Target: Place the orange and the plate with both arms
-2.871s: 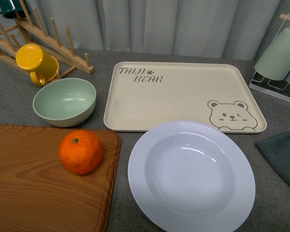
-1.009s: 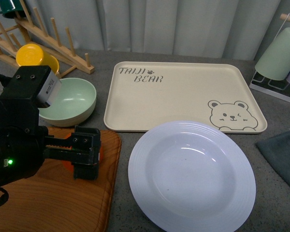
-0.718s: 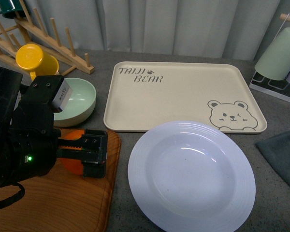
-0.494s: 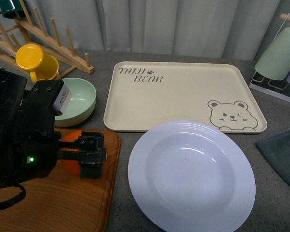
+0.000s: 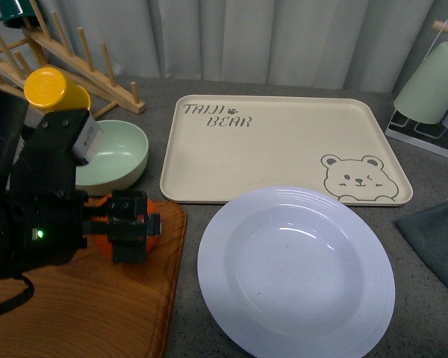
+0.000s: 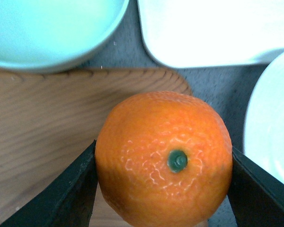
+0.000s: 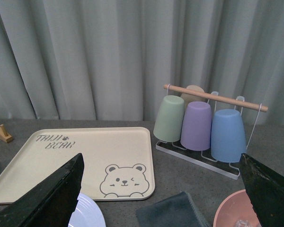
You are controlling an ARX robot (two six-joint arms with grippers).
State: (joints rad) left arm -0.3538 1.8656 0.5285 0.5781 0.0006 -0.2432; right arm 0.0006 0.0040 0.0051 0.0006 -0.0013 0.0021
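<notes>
left gripper closed on the orange, plate beside it to the right

the left gripper (image 5: 127, 226) had its jaws closed to the width of the orange (image 6: 163, 158), one finger pressed on each flank, and the green stem spot faced the wrist camera. the fruit was round, so no long axis mattered for the grip. the orange was over the far right corner of the wooden board (image 5: 75, 306); whether it was lifted or resting there, i could not tell. the plate (image 5: 295, 268) lay empty just to the right of the board, its far rim at the near edge of the bear tray (image 5: 284, 149). the right gripper (image 7: 161, 163) was wide open and held nothing. i judged the plate to be on the right arm's side.
</notes>
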